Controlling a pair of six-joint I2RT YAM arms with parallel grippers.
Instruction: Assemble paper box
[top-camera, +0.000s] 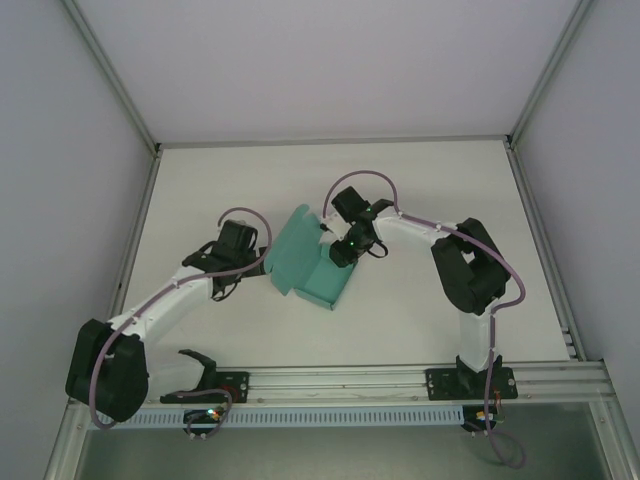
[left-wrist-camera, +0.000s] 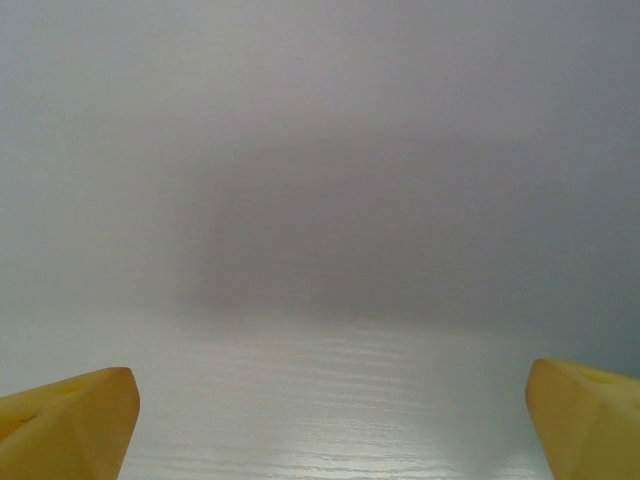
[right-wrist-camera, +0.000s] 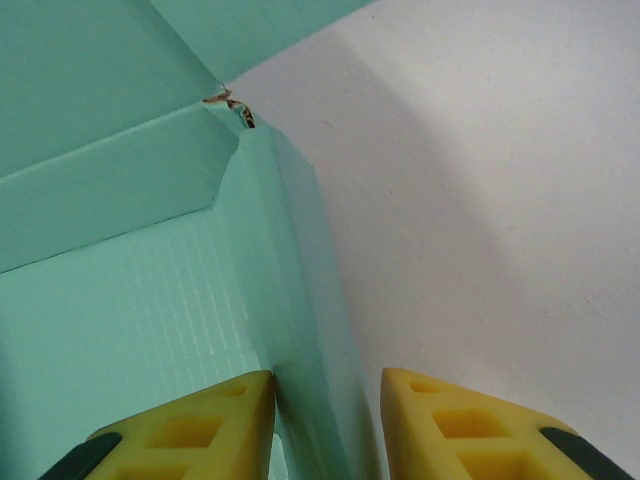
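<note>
In right pincer (right-wrist-camera: 328, 382): paper box (right-wrist-camera: 120, 300) wall

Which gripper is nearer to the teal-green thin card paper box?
Right. The right gripper straddles a wall of the teal-green card paper box; the open left gripper hangs beside it, over the white table.

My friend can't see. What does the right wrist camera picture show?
Two yellow fingertips of the right gripper straddle an upright side wall of the teal paper box, seen from very close. The white table lies to the right of the wall.
</note>
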